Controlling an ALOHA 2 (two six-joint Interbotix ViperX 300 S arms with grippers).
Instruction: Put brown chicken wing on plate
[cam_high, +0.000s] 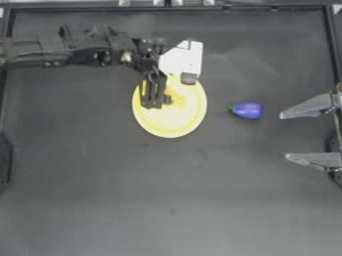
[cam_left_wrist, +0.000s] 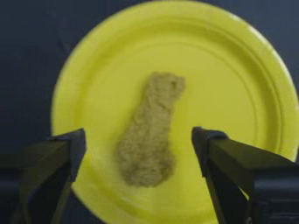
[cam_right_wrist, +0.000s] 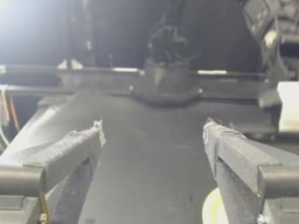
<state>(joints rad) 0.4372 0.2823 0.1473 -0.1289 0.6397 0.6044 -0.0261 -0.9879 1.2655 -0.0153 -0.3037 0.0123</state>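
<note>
Your left claw (cam_left_wrist: 137, 144) hangs over the plate (cam_left_wrist: 245, 87) with its jaws spread wide and nothing between them. In the left wrist view the two dark jaws stand one to each side of the brown chicken wing (cam_left_wrist: 149, 135), and neither touches it. The wing lies flat on the plate's inner surface, inside the raised rim. Its broad lumpy end sits nearest the claw and its narrow end points away from it.

From above, your left claw (cam_high: 153, 95) covers the left part of the yellow plate (cam_high: 184, 117), and the arm reaches in from the upper left of the counter (cam_high: 100, 190). The wing shows there only as a small patch (cam_high: 167, 100) beside the jaws; the claw hides the rest. A pale part of the arm overlaps the plate's far rim.

Farther off, a small blue rounded object (cam_high: 247, 110) with a greenish tip lies on the dark counter to the right of the plate, apart from it and touching nothing.

Your right claw (cam_high: 297, 137) is parked at the right edge of the counter, well apart from the plate, beyond the blue object. Its jaws are spread and hold nothing. The right wrist view looks between its jaws (cam_right_wrist: 152, 131) across the bare counter, with only a sliver of the plate's rim (cam_right_wrist: 211, 209) in sight.
</note>
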